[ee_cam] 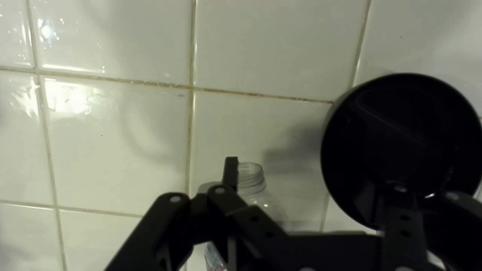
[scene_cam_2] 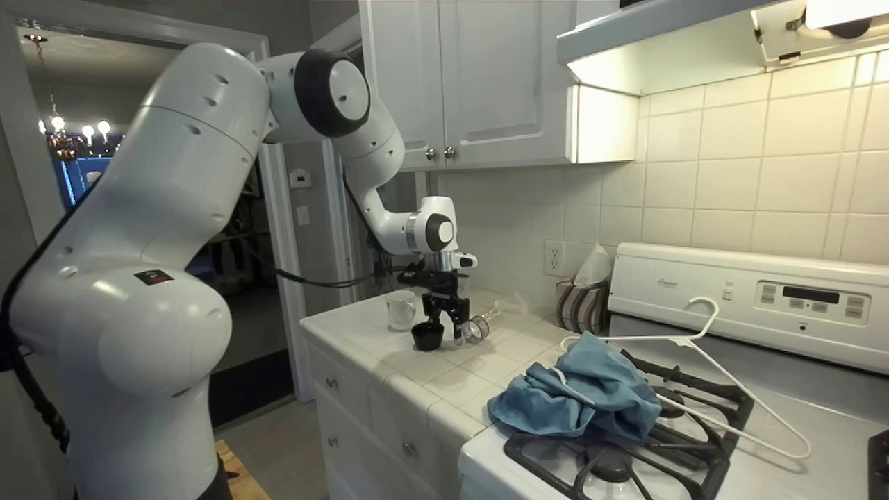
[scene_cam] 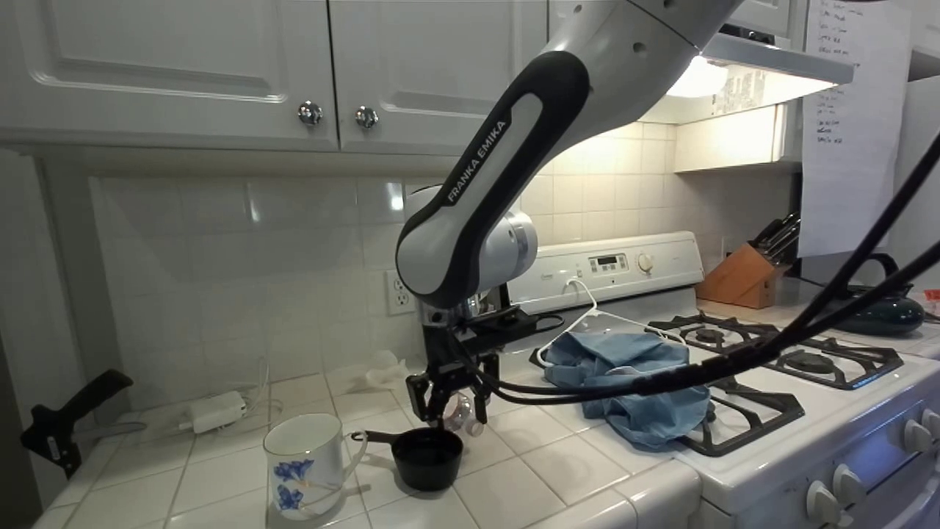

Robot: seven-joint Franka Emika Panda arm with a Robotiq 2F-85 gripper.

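Note:
My gripper (scene_cam: pixel 457 408) is open above the tiled counter, with nothing between its fingers; it also shows in an exterior view (scene_cam_2: pixel 446 328) and in the wrist view (ee_cam: pixel 314 177). A small black pot (scene_cam: pixel 428 463) with a short handle stands upright by one finger. In the wrist view that finger overlaps the pot's opening (ee_cam: pixel 403 139); I cannot tell if it touches. A clear, uncapped plastic bottle (ee_cam: pixel 251 178) lies by the other finger, partly hidden behind it; it also shows in an exterior view (scene_cam_2: pixel 478 329). A white mug with blue flowers (scene_cam: pixel 302 466) stands beside the pot handle.
A blue cloth (scene_cam: pixel 624 360) with a white hanger (scene_cam_2: pixel 715 347) lies on the stove's grates. A white adapter (scene_cam: pixel 215 411) and a black clamp (scene_cam: pixel 62 426) are on the counter's far side. A striped tissue box (scene_cam_2: pixel 582 305) stands by the wall. Cabinets (scene_cam: pixel 440 66) hang above.

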